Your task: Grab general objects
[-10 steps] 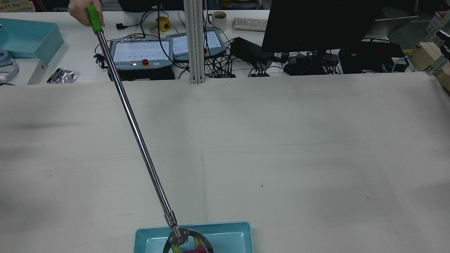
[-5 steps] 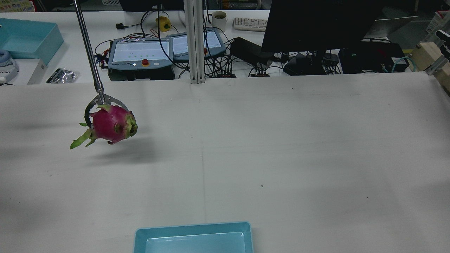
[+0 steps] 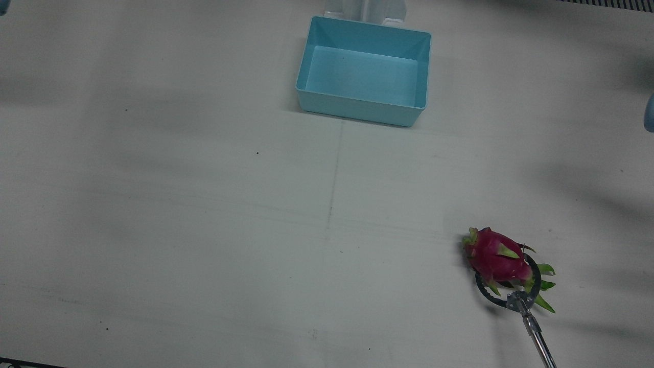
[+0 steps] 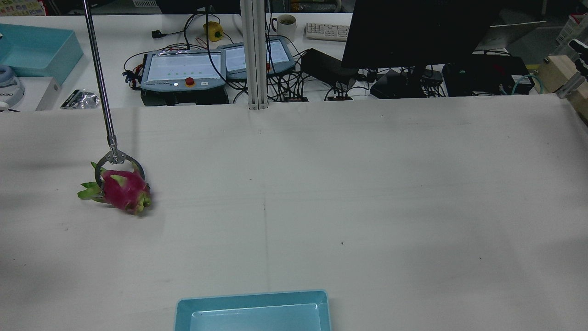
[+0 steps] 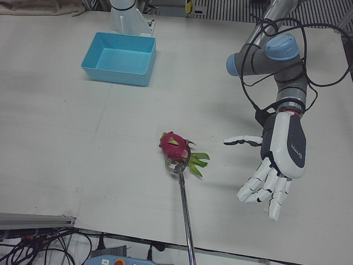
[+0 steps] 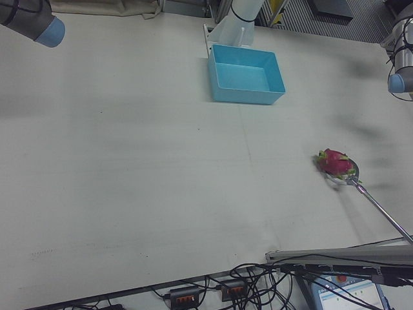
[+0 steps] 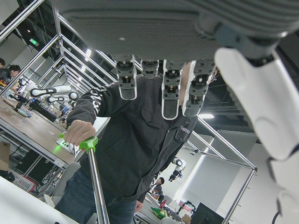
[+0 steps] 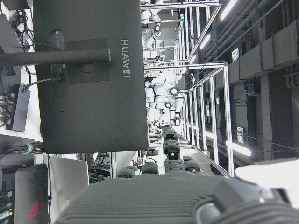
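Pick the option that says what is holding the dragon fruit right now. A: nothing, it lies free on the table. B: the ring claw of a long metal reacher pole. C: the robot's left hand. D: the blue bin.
B: the reacher pole ends in a ring claw closed around the dragon fruit, while the left hand hangs open beside it, apart.

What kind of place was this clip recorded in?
Most likely a robotics lab or data-collection hall: a robot arm's left hand hangs over a cloth-covered table, teach pendants and cables sit behind it, and more white robots stand among aluminium frames.
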